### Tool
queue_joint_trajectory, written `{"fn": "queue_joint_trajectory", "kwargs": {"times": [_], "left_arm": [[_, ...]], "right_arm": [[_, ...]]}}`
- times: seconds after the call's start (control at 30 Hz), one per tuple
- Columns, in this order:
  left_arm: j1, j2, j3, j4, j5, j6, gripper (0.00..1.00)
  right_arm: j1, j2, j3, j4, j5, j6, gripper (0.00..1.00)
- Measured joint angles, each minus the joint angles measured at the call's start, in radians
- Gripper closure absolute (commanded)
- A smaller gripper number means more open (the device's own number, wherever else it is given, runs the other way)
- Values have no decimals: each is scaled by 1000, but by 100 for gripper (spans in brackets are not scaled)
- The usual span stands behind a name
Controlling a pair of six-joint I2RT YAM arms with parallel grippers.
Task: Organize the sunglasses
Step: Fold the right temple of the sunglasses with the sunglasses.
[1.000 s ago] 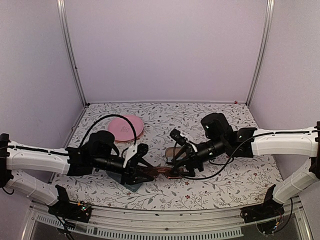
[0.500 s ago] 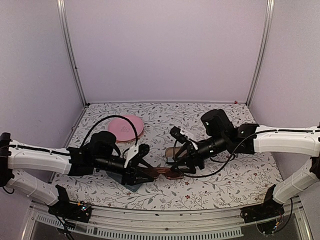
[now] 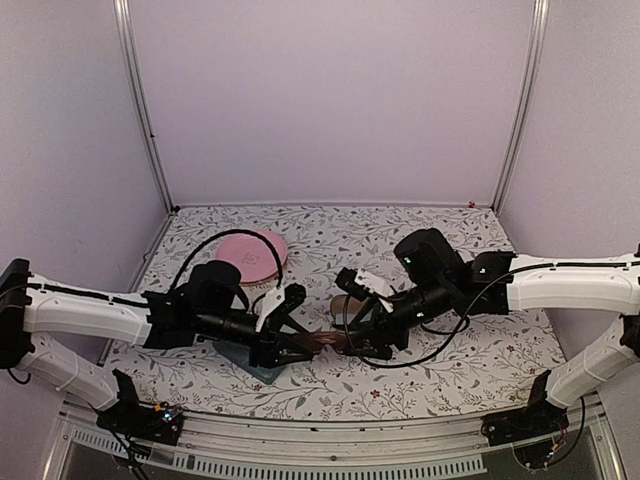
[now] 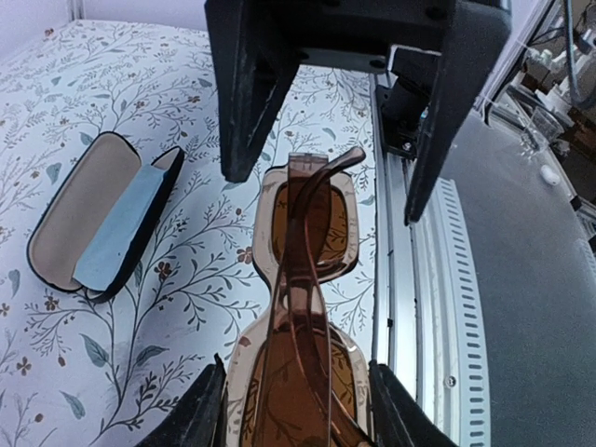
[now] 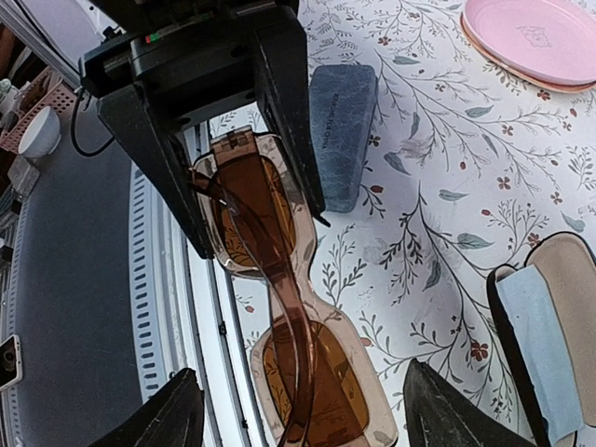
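The sunglasses [image 4: 303, 242] [image 3: 325, 342] have a reddish-brown frame, amber lenses and folded arms. They hang well above the table between both arms. My left gripper [image 4: 296, 414] is shut on one lens end, a finger pressed on each side. My right gripper [image 5: 303, 419] is open around the other lens [image 5: 317, 391], with a gap on both sides. In the top view the left gripper [image 3: 293, 335] and right gripper [image 3: 357, 333] face each other at the front middle of the table.
An open black case [image 4: 93, 223] with a blue cloth lies beyond the glasses [image 3: 345, 300]. A grey-blue case [image 5: 340, 130] lies under the left gripper. A pink plate [image 3: 252, 255] sits at the back left. The table's metal front edge [image 4: 400, 307] runs beside the glasses.
My right gripper has barely moved, and its jaws stand around the free lens. The left gripper still holds the glasses and has shifted slightly right.
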Motion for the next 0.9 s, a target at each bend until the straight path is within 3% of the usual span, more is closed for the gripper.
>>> {"fn": "queue_joint_trajectory", "kwargs": {"times": [0.33,0.9], "left_arm": [[35,23,6,1,27,-61,100],[35,23,6,5,53,-56,100]], "right_arm": [[7,0,0,-37,91,-12,17],[7,22,0,-37,109,-20,13]]}}
